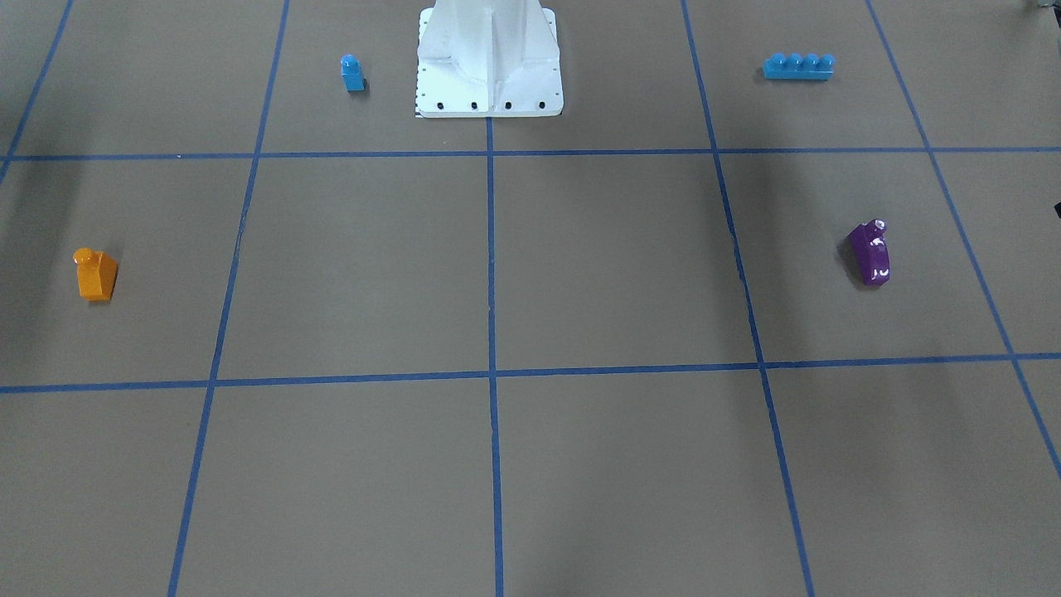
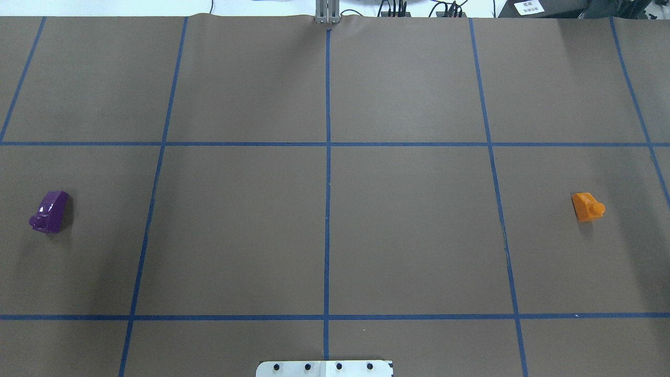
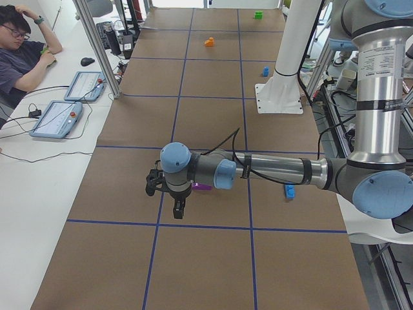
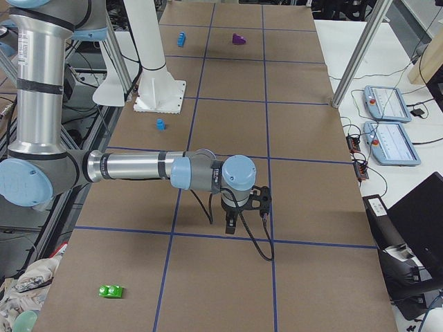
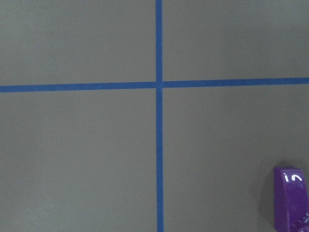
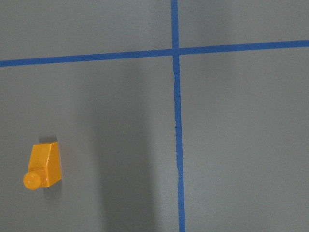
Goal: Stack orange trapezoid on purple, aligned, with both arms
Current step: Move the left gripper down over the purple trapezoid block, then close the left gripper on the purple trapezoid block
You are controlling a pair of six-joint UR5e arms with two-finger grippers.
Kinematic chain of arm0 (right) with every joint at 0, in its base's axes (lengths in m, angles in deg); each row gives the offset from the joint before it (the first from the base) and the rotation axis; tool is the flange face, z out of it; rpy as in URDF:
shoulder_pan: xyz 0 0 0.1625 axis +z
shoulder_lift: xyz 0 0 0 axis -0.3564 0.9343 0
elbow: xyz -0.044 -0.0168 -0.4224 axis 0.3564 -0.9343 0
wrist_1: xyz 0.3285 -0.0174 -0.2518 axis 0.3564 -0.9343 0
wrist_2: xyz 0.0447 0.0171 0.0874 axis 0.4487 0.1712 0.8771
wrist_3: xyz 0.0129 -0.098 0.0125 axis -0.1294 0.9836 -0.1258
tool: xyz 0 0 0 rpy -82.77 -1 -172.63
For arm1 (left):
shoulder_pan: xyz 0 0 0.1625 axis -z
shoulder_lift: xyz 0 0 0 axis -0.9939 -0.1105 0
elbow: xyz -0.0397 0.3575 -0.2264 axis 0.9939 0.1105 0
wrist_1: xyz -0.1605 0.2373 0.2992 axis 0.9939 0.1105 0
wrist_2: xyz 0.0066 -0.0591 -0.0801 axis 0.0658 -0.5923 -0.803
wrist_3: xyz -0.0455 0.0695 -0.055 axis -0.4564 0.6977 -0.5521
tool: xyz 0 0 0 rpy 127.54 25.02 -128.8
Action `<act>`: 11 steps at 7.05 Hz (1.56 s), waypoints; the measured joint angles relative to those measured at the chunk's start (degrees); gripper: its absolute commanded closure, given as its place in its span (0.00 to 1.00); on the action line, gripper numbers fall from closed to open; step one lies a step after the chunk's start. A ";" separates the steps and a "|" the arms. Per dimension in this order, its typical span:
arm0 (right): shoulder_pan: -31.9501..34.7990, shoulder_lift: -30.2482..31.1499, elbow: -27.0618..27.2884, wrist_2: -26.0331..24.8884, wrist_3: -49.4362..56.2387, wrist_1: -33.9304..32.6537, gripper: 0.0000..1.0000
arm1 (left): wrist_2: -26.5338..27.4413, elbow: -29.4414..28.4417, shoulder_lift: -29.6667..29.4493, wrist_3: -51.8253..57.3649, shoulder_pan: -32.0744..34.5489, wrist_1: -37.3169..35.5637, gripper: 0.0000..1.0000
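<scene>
Left end effector (image 3: 178, 208) and right end effector (image 4: 231, 221) point down; width: cannot tell. Glossy orange plastic trapezoid (image 2: 587, 206), glossy purple plastic brick (image 2: 49, 211): well apart.

Table (image 2: 408, 235): brown paper cover, blue tape grid (image 2: 327, 209). Purple brick (image 1: 869, 253) lies just beside the left gripper (image 3: 178, 209), orange trapezoid (image 1: 96, 274) near the right gripper (image 4: 232, 224). Small blue brick (image 1: 352, 73) and long blue brick (image 1: 798, 66) sit robot-side of the grippers, flanking the white base (image 1: 489, 66). Green brick (image 4: 111, 291) lies well apart from the right gripper.

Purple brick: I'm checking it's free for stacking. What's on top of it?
Nothing rests on it: the purple brick has a bare top in the overhead and front views. In the left side view the left arm covers part of it, so that part is hidden there.
</scene>
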 measured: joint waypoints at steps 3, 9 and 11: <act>0.05 0.00 0.63 0.23 -0.36 0.07 0.00 | -1.36 -2.07 -3.91 -7.74 -1.84 8.32 0.00; 0.02 0.20 2.64 0.18 -0.97 0.07 0.00 | 16.09 1.00 1.12 -43.91 -27.29 27.33 0.00; 0.02 -0.01 3.31 0.20 -1.46 0.07 0.00 | 18.74 1.19 4.61 -45.02 -32.02 29.14 0.00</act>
